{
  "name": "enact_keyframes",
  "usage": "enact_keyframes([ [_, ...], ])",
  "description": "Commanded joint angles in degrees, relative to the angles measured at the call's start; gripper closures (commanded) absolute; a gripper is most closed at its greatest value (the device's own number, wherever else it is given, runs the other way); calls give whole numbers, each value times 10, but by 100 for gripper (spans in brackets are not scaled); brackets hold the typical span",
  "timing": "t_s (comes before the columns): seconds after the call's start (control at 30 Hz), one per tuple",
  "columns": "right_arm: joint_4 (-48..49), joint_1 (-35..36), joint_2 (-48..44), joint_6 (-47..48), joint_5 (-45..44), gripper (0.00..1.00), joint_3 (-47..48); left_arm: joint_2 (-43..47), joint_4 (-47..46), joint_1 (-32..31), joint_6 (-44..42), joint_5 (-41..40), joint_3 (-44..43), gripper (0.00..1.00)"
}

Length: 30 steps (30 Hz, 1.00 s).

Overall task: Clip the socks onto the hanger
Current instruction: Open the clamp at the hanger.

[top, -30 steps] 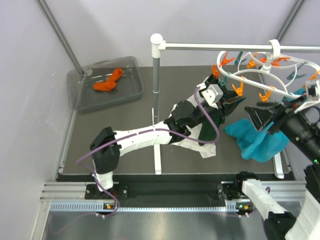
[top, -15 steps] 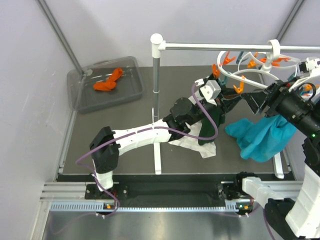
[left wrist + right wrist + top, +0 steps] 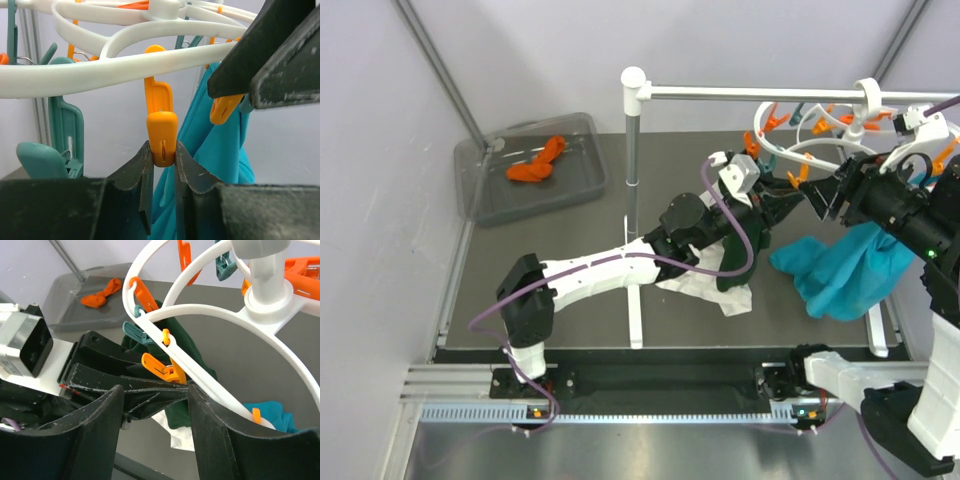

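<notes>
The two orange socks (image 3: 535, 160) lie bunched in a grey tray at the back left, and also show in the right wrist view (image 3: 100, 292). The white ring hanger (image 3: 840, 148) hangs by its hook from the rail at the right, with orange and teal clothespins. My left gripper (image 3: 796, 197) is raised to the hanger's near ring (image 3: 125, 65) and is shut on the lower end of an orange clothespin (image 3: 162, 135). My right gripper (image 3: 820, 200) is open and empty, right beside the left one. Its fingers (image 3: 90, 440) are both to one side of the left gripper's tips.
The grey tray (image 3: 480, 190) stands at the back left. A white pole rail (image 3: 750, 93) on a post (image 3: 632, 140) spans the back. A dark green cloth (image 3: 740, 255) and a white cloth (image 3: 705, 290) lie under the left arm. A teal cloth (image 3: 840, 270) is below the hanger.
My right gripper has moved roughly level by the hanger, close to the left gripper. The left gripper has risen slightly at the clothespin.
</notes>
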State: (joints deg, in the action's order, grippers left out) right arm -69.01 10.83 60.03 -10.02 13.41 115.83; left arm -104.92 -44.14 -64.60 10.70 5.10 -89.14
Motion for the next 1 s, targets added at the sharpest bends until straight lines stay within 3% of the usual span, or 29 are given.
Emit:
enact_keyframes([
  [0.0, 12, 22, -7, 11, -49, 45, -16, 43, 17, 1, 51, 3, -10, 100],
  [0.1, 15, 35, -1, 10, -58, 44, -23, 46, 38, 0, 72, 6, -11, 100],
  [0.33, 37, 140, 9, -8, -155, 41, -34, 49, 67, 1, 85, 12, -17, 100],
  [0.53, 49, 268, 32, -23, -328, 38, -34, 60, 71, 1, 82, 12, -10, 100],
  [0.73, 55, 346, 50, -40, -478, 43, -34, 71, 68, 1, 81, 9, 5, 100],
  [0.97, 93, 359, 41, -40, -506, 53, -59, 75, 69, 0, 81, 13, 6, 100],
])
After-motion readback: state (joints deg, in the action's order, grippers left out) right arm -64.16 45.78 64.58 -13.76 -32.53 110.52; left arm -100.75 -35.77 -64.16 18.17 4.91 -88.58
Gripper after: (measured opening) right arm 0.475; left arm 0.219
